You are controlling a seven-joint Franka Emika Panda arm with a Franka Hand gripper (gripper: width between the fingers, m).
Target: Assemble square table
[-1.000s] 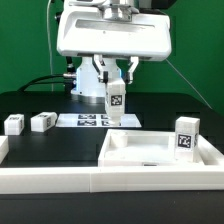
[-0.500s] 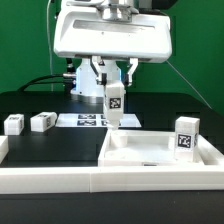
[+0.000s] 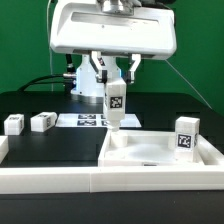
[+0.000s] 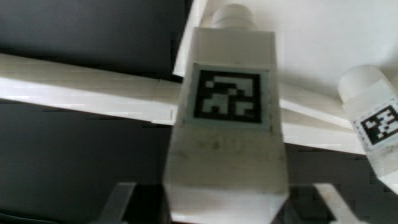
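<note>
— What is held by the gripper (image 3: 115,80)?
— A table leg (image 3: 114,104) is clamped upright between half-closed fingers, at the square tabletop's (image 3: 150,172) far rim; contact there cannot be made out.

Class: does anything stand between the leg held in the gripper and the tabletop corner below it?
Nothing visible does. The held leg hangs upright over the square tabletop's far corner. The standing leg is well off to the exterior view's right; the two loose legs lie off the slab.
</note>
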